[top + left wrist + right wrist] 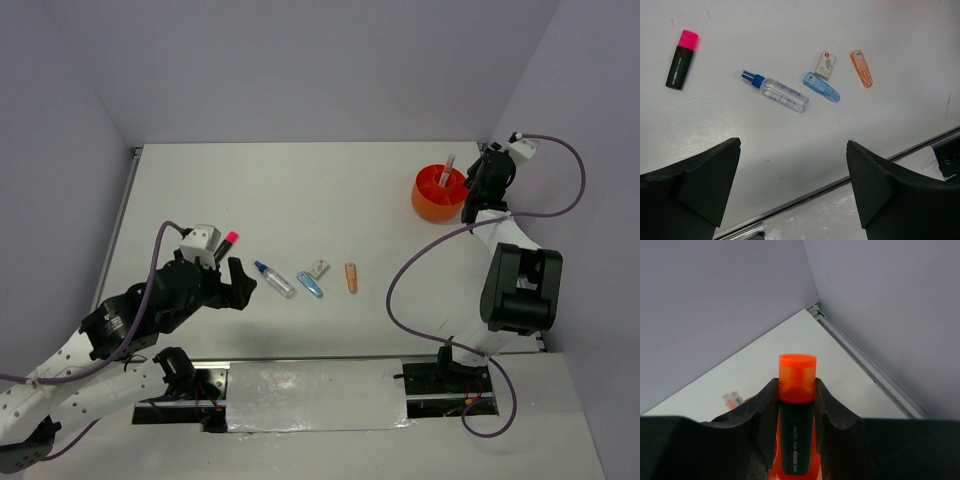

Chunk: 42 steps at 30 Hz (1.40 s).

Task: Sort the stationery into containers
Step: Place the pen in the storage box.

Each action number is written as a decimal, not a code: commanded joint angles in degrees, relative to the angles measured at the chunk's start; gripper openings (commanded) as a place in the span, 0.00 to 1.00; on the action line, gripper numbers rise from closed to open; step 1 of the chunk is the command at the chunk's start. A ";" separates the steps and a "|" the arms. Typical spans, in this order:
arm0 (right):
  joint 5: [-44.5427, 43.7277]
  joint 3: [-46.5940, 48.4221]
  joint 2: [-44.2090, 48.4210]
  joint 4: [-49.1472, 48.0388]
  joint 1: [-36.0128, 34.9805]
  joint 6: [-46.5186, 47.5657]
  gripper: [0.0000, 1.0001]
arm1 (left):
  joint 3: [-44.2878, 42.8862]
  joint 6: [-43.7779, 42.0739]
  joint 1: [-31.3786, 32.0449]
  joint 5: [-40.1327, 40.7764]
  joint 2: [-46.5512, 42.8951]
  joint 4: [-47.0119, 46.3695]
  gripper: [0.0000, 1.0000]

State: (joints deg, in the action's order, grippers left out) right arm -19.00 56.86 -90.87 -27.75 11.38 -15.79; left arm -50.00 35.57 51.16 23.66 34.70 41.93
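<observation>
The orange tub (440,193) stands at the far right with a thin pen (447,168) upright in it. My right gripper (488,162) hangs at the tub's right rim, shut on a black highlighter with an orange cap (797,410); the tub's orange (775,445) shows just beneath it. My left gripper (792,145) is open and empty, above the table's near edge. On the table lie a pink-capped highlighter (681,60), a blue-capped clear tube (775,91), a blue clip (821,87), a small whitish block (825,65) and a peach piece (861,68).
The loose items lie in a row at the table's front middle (310,280). Purple walls close in the table at the back and right. A metal strip (310,395) runs along the near edge between the arm bases.
</observation>
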 commanded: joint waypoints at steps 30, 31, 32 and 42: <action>9.60 3.96 -8.89 -2.57 1.63 -0.29 0.11 | -0.72 -2.35 0.61 -0.54 0.11 -2.38 0.99; 9.86 3.52 -8.71 -2.84 1.72 -0.29 0.11 | -0.80 -2.35 0.61 -0.54 -0.07 -2.38 0.99; 9.95 2.82 -8.27 -3.10 1.72 -0.29 0.12 | -0.72 -2.35 0.61 -0.54 -0.24 -2.47 0.99; 8.19 -4.30 -2.91 -6.17 1.72 -0.82 0.40 | -0.80 -2.70 0.61 -0.72 -1.30 -2.56 0.99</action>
State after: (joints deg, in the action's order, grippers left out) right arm -9.72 53.82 -98.21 -28.88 12.75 -16.56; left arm -50.00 34.41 51.53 22.68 34.04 41.74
